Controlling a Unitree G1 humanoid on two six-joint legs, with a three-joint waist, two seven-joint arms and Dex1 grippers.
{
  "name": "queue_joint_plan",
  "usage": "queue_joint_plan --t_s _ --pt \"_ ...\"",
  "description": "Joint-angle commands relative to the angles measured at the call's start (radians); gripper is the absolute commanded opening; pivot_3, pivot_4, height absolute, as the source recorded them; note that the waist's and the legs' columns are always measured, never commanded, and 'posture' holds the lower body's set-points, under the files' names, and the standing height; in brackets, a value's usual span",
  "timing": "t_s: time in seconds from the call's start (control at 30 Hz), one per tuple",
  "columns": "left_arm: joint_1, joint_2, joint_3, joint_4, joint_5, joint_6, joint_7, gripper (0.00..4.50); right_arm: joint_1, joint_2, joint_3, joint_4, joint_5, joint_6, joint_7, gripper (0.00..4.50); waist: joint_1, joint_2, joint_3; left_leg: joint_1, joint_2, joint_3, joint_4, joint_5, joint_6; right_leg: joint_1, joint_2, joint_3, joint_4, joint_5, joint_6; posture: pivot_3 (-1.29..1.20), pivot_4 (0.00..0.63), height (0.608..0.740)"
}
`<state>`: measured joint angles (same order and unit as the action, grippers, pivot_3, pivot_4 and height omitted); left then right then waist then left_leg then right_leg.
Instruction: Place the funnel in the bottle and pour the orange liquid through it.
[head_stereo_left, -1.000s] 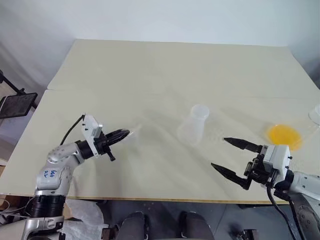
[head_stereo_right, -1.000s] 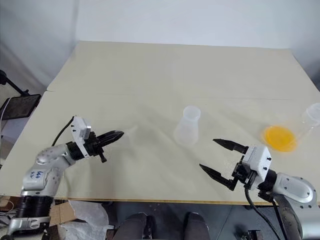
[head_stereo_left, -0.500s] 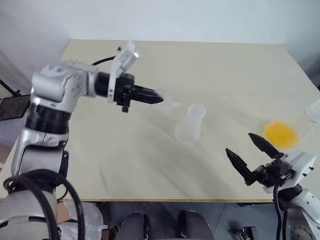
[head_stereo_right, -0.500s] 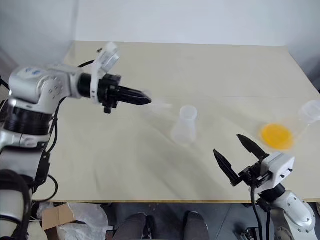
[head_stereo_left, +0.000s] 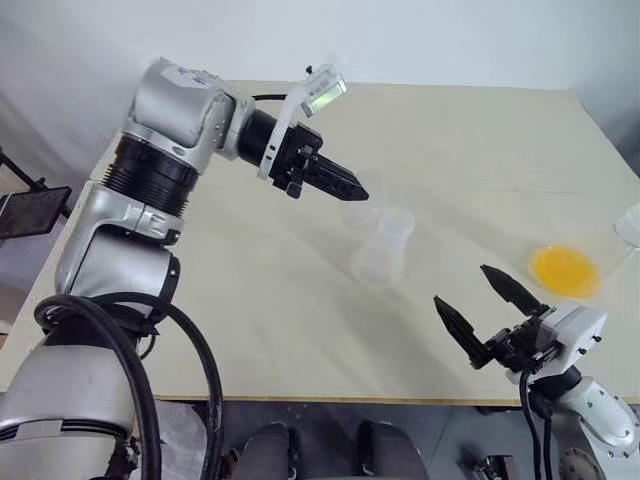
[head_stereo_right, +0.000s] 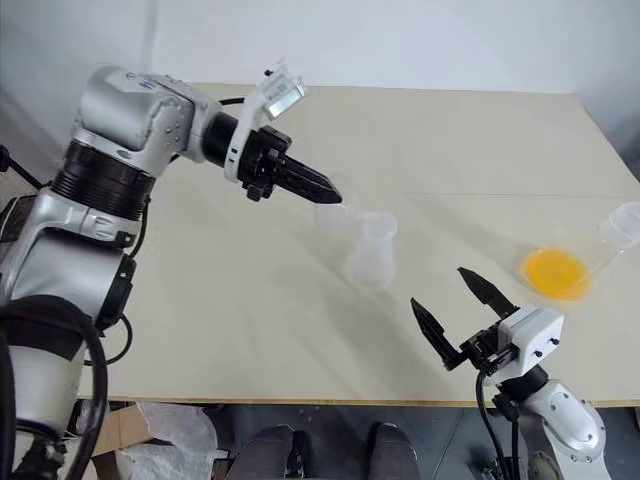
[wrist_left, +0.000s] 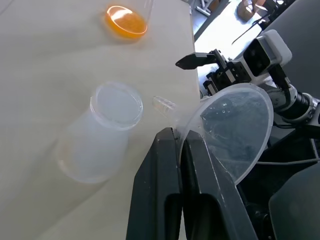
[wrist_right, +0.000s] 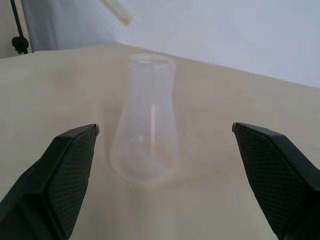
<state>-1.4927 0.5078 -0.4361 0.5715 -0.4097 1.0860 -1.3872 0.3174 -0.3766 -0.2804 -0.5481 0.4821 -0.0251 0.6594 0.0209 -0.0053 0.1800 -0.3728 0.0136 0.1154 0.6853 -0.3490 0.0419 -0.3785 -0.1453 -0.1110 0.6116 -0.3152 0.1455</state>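
Two pincers show in the left eye view: the left pincer (head_stereo_left: 352, 190), above centre, is clamped on the clear funnel (head_stereo_left: 362, 213), held in the air just left of the bottle (head_stereo_left: 383, 253), which stands upright mid-frame on the beige counter (head_stereo_left: 250, 300); the orange liquid (head_stereo_left: 565, 270) lies at the right edge, well apart; the right pincer (head_stereo_left: 478, 305), lower right, is spread wide and holds nothing. From the left wrist, the black fingers (wrist_left: 165, 180) pinch the funnel's rim, its spout beside the bottle's mouth. From the right wrist, the bottle stands between the spread fingers (wrist_right: 65, 165), apart from both.
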Motion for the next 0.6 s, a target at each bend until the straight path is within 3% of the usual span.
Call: queue_joint_plan --t_s 0.03,0.47,0.6 --pt "-0.038 -0.038 0.019 0.041 0.055 -0.037 0.043 0.02 -0.001 0.015 0.006 -0.02 -0.008 -0.034 -0.02 4.5 0.001 0.0 0.0 0.0 0.0 0.0 0.0 0.0 0.0 0.0 0.0 0.0 0.0 0.0 0.0 0.0 0.15 0.74" --pt "-0.075 -0.173 0.038 0.176 0.16 -0.128 0.061 0.02 0.024 0.039 0.026 -0.028 -0.034 -0.068 -0.048 4.5 0.002 0.0 0.0 -0.001 0.0 0.0 0.0 0.0 0.0 -0.001 0.0 0.0 0.0 0.0 0.0 0.0 0.15 0.74" --pt "-0.09 -0.202 0.078 0.204 0.167 -0.18 0.076 0.93 0.021 0.045 0.041 -0.025 -0.044 -0.077 -0.057 4.5 0.002 0.0 0.0 -0.001 0.0 0.0 0.0 0.0 0.0 -0.001 0.0 0.0 0.0 0.0 0.0 0.0 0.15 0.74"
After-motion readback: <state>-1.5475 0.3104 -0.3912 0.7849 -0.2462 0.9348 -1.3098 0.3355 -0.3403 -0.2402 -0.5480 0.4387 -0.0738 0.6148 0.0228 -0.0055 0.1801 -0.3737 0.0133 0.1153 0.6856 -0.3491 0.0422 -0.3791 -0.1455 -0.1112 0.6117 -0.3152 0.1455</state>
